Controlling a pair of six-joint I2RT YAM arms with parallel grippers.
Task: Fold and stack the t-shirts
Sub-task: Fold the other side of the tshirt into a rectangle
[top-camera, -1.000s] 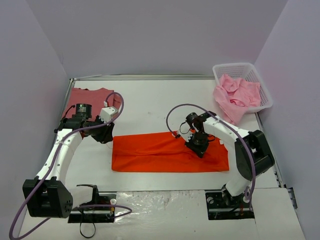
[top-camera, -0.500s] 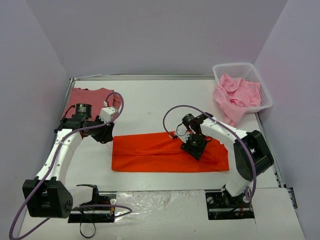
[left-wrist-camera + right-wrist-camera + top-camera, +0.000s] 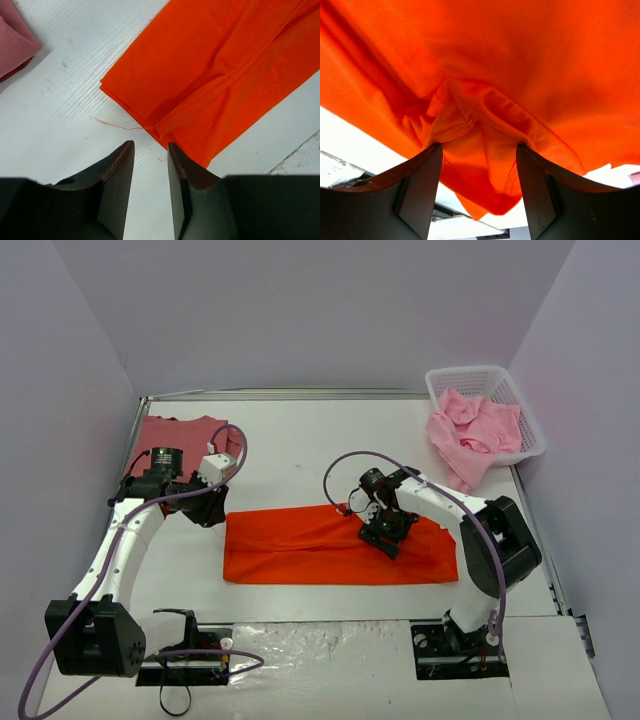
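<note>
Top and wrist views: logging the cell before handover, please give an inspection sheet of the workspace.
Surface: white table.
Job's things: orange-red t-shirt folded into a strip mid-table; rose-red t-shirt folded far left; pink t-shirts heaped in basket, overhanging its rim.
Clutter: loose thread at orange-red t-shirt's corner.
Grippers: left gripper open over table; right gripper open, orange cloth bunched between jaws.
Cables: purple cables looped over both arms.
Surroundings: plain walls.

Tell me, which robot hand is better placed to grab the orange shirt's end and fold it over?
Probably left. The left hand hovers open just off the orange shirt's left corner; the right hand sits open mid-shirt on bunched cloth.
</note>
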